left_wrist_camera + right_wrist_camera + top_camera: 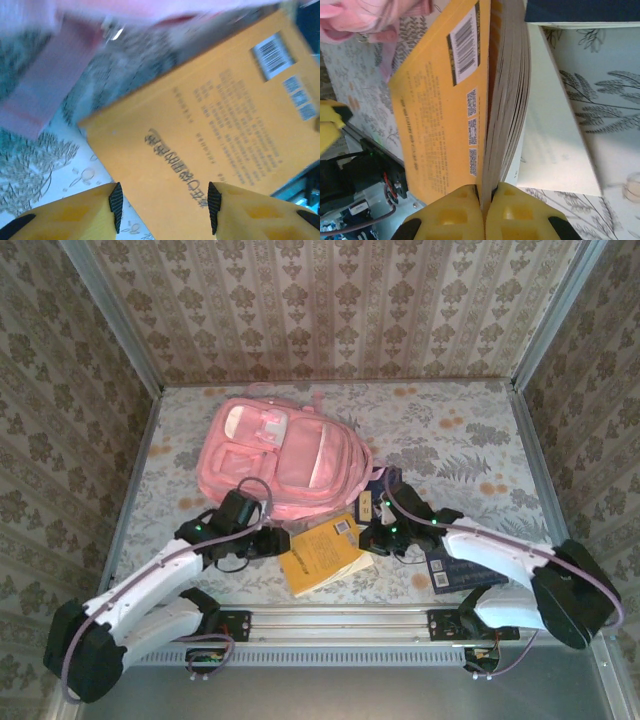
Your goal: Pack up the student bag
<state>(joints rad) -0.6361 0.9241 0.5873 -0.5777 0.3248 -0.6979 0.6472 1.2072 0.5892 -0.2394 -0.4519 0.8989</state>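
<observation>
"While my right end effector (487, 196) pinched the orange book (320, 555) by its edge, my left end effector (165, 200) stood released at its corner."

"And the student bag (285, 460)?"

"Just behind the book, flat on the table (470, 450). Next, I judged, the book needed lifting toward a pocket."

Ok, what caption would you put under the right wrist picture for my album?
Right gripper pinching the yellow book by its edge, pink bag nearby.
</observation>
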